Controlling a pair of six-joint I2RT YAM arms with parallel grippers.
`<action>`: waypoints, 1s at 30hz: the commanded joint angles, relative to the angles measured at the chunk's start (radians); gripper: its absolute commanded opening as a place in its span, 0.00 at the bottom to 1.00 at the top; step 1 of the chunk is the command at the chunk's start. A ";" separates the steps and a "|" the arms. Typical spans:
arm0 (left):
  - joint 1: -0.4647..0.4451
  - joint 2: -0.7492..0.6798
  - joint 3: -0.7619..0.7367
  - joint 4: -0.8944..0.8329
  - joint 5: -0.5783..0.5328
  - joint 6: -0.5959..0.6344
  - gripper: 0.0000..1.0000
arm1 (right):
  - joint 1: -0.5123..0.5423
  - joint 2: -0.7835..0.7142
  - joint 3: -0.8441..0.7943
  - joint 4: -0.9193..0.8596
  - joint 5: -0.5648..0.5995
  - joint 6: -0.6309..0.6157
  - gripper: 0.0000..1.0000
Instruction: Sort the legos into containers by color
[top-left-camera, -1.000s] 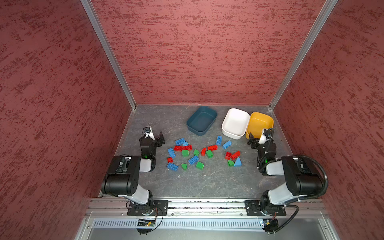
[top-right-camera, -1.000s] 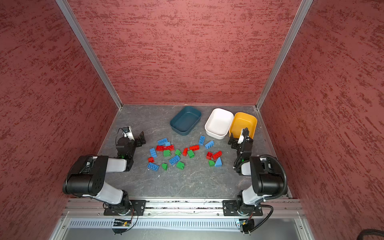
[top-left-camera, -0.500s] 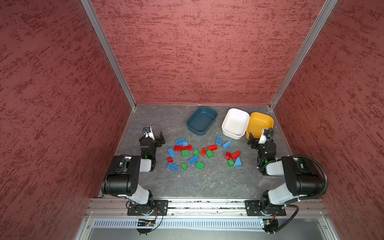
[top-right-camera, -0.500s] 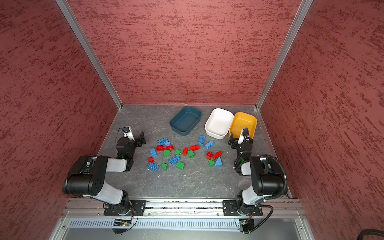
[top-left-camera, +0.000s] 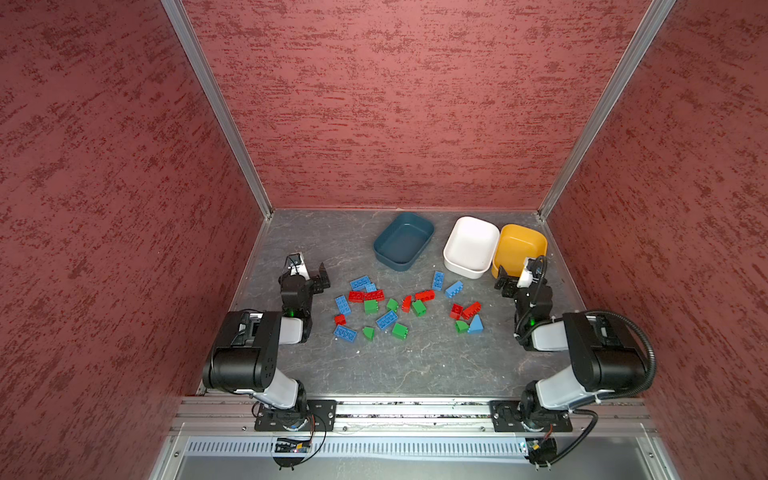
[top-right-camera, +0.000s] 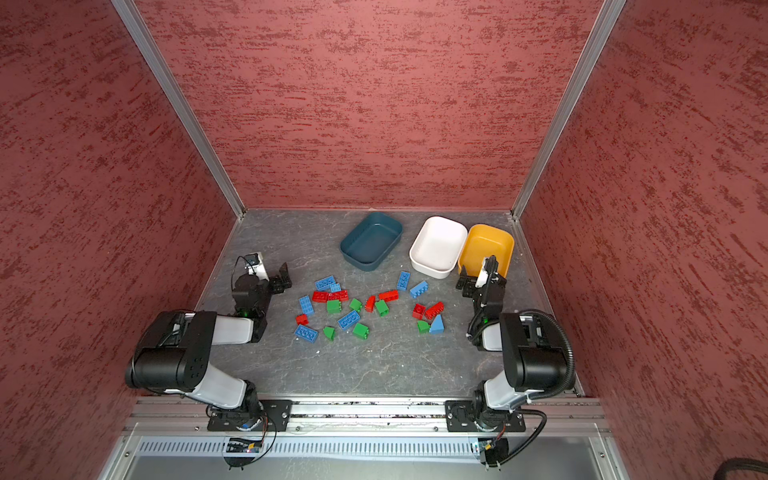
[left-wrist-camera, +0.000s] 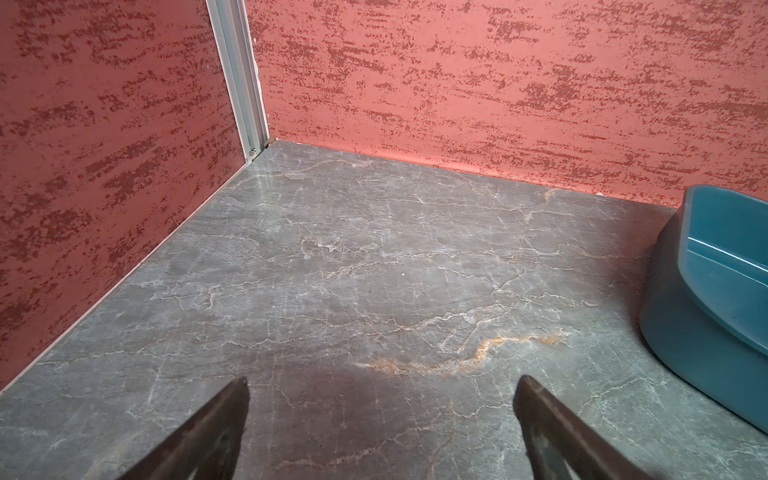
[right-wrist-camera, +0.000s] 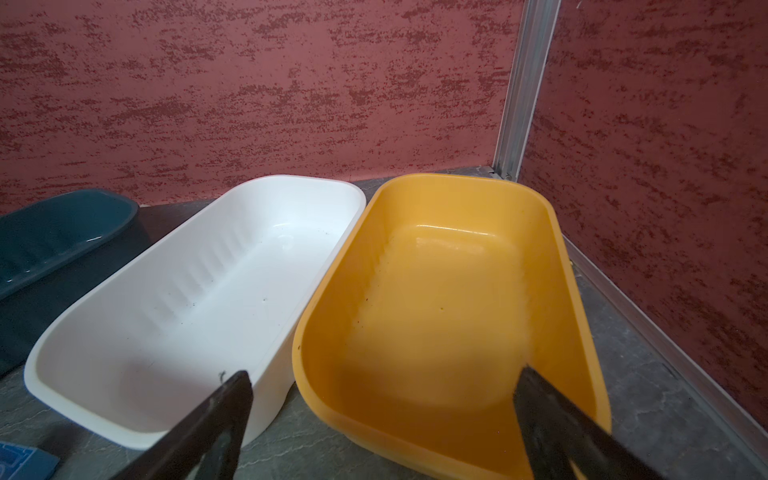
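Several red, green and blue legos lie scattered on the grey floor between my arms. Behind them stand three empty containers: dark teal, white and mustard yellow. My left gripper is open over bare floor, left of the bricks, holding nothing. My right gripper is open at the near rim of the yellow tub, also holding nothing. A blue brick's corner shows in the right wrist view.
Red textured walls close in the cell on three sides, with metal corner posts. The white and yellow tubs touch each other near the back right corner. A metal rail carries both arm bases at the front edge.
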 joint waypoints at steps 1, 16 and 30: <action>-0.003 -0.001 0.005 0.009 -0.008 0.015 0.99 | 0.003 -0.004 0.001 0.042 0.008 -0.010 0.99; -0.097 -0.323 0.095 -0.373 -0.145 -0.037 0.99 | 0.006 -0.334 0.239 -0.736 -0.149 0.276 0.99; -0.460 -0.287 0.211 -0.399 -0.406 -0.345 0.99 | 0.168 -0.307 0.325 -1.170 -0.282 0.726 0.94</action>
